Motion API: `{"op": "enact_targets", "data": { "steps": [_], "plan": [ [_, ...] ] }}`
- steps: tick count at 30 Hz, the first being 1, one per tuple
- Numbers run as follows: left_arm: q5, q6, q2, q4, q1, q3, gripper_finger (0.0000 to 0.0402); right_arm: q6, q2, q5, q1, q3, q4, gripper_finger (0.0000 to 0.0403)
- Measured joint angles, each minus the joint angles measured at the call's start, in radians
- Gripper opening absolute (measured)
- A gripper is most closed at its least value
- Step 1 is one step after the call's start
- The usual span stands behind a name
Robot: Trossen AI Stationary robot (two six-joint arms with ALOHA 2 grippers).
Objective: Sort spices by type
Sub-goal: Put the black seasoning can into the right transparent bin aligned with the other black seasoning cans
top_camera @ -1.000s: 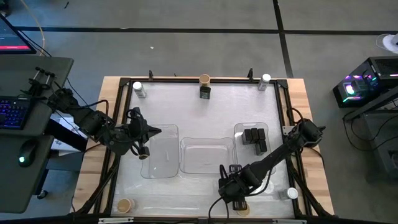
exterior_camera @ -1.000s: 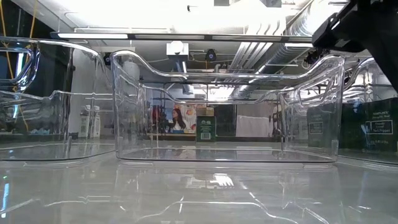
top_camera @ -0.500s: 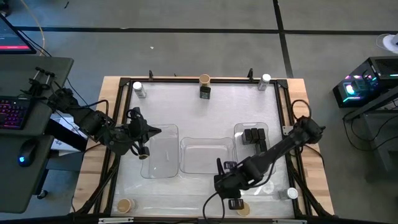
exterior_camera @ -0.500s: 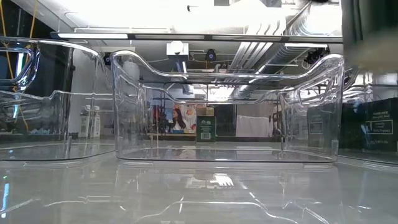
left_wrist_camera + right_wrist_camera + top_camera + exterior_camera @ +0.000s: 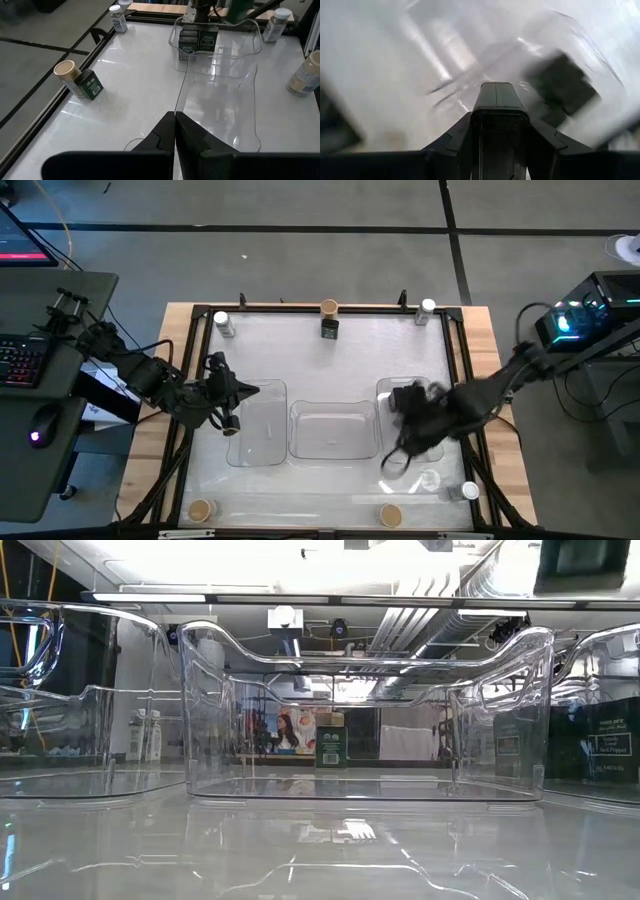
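no brand or label can be read: the black box [image 5: 331, 745] seen through the middle tray [image 5: 365, 720] in the low view carries a pale label with print too small to make out, and the dark boxes at that view's right edge show white lettering, also illegible.

the right tool [image 5: 408, 430] is over the right tray [image 5: 428, 386], blurred; in its wrist view a black boxy spice container [image 5: 496, 107] sits gripped between its fingers. a second ago this tool was down near the worktop's front edge beside the tan-topped container [image 5: 390, 515]; that container now stands alone there.

the left tool [image 5: 238, 392] hangs over the left tray [image 5: 256, 425], fingers pressed together and empty, where it was a second ago.

the black boxes [image 5: 405, 398] in the right tray are partly hidden by the arm; the left wrist view shows them as a cluster [image 5: 196, 38]. at the worktop's far edge stand a tan-topped container [image 5: 329, 308] with a black box [image 5: 329, 328] touching it, a white-lidded jar [image 5: 222, 323] near the far left corner and another [image 5: 427, 309] near the far right corner. a tan-topped container [image 5: 201, 509] sits at the front left corner, a white-lidded jar [image 5: 469, 491] at the front right.
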Motion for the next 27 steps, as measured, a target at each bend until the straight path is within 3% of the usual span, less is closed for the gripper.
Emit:
{"op": "enact_targets", "data": {
  "steps": [4, 11, 17, 27],
  "plan": [
    [0.0, -0.011, -0.002, 0.0, 0.0, 0.0, 0.0, 0.324, -0.186, -0.043, -0.076, -0.262, 0.037, 0.0125],
    [0.004, -0.019, -0.002, 0.001, 0.0, 0.0, 0.0, 0.42, -0.314, -0.093, -0.183, -0.562, 0.448, 0.0126],
    [0.004, -0.019, -0.002, 0.001, 0.0, 0.0, 0.0, 0.426, -0.247, -0.197, -0.217, -0.63, 0.474, 0.0126],
    [-0.003, -0.011, -0.002, 0.001, 0.008, 0.0, 0.0, 0.465, -0.168, -0.148, -0.251, -0.615, 0.403, 0.0126]
  ]
}}
